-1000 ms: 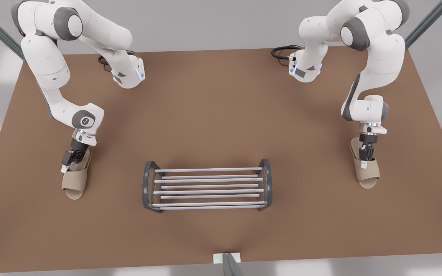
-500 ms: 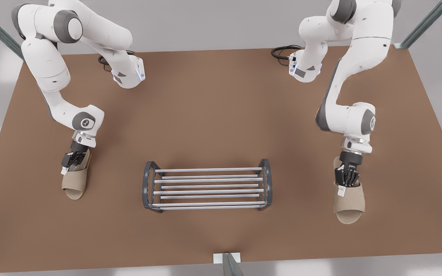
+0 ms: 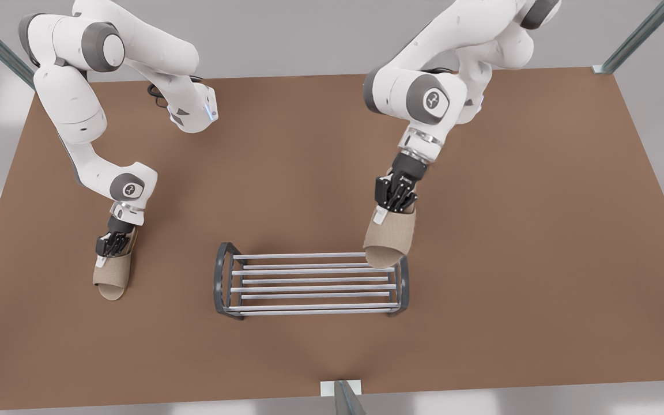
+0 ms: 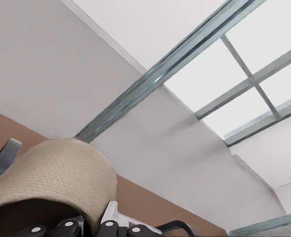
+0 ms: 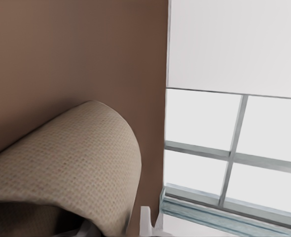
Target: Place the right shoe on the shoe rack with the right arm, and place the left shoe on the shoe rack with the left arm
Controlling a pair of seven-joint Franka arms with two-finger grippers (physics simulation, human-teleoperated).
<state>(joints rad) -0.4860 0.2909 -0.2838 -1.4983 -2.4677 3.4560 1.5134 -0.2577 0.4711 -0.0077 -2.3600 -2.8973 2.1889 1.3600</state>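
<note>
Since half a second ago the white jointed left arm has swung in from the front view's right edge. Its small black left gripper [image 3: 392, 204] now hangs clamped on the left shoe [image 3: 389, 242], a beige woven-fabric open-toe slipper with a thin tan sole. It holds the slipper clear of the brown table [image 3: 309, 144]. The toe overlaps the far rods at about 1 o'clock on the shoe rack [image 3: 312, 280], a low frame of silvery rods between dark grey arched ends. That dark end frame also shows beside the slipper in the left wrist view.

At the rack's 9 o'clock, well apart, the matching right shoe [image 3: 113, 276] lies on the table. The right gripper [image 3: 114, 248] has stayed at its heel opening; whether it has a grip I cannot tell.

My judgement: the left shoe is nearly placed, needing a short advance and descent; the right shoe's transfer has not begun.
</note>
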